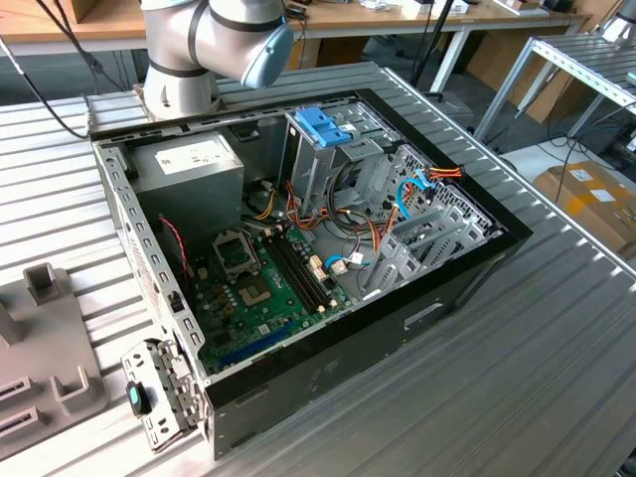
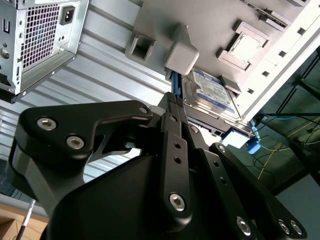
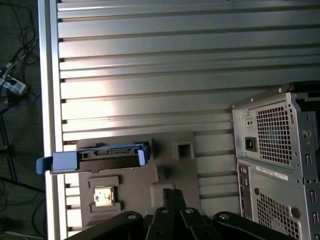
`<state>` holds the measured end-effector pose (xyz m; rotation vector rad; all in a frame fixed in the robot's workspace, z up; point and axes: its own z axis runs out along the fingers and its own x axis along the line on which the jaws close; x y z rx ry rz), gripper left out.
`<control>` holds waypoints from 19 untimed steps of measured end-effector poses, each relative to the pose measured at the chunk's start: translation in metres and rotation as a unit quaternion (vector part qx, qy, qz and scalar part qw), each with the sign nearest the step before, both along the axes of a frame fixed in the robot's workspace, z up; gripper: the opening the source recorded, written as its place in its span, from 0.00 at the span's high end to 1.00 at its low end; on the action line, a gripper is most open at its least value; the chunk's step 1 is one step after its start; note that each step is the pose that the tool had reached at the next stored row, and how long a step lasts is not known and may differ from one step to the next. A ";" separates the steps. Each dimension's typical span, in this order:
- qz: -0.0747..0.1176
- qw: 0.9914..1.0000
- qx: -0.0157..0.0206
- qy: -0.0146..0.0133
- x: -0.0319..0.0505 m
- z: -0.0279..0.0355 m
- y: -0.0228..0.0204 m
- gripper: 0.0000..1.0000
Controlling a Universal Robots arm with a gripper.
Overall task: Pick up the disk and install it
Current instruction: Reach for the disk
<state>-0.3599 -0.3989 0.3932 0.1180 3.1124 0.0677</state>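
Note:
The disk (image 3: 112, 155) stands on edge in a slot of a grey fixture block (image 3: 170, 170), its blue side rails and blue end tab showing. In the second wrist view the disk (image 2: 212, 92) shows its white label with a blue band. My gripper (image 3: 174, 192) hovers over the fixture a short way from the disk, fingers together with nothing between them. In the second wrist view the gripper (image 2: 172, 97) points at the fixture edge beside the disk, not touching it.
The open computer case (image 1: 467, 288) lies on the ribbed metal table, with a drive cage topped by a blue latch (image 1: 323, 127) and a grey power supply (image 1: 189, 164). Its rear panel (image 3: 275, 160) stands beside the fixture. A square chip (image 3: 103, 196) sits in the fixture.

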 end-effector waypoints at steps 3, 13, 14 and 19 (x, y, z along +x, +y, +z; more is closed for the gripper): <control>0.000 1.000 0.000 0.000 -0.0054 0.0001 0.0000 0.89; 0.000 1.000 0.000 0.000 -0.0262 0.0000 0.0000 0.89; 0.000 1.000 0.000 0.000 -0.0278 0.0000 0.0000 0.89; 0.000 1.000 0.000 0.000 -0.0376 -0.0001 0.0000 0.89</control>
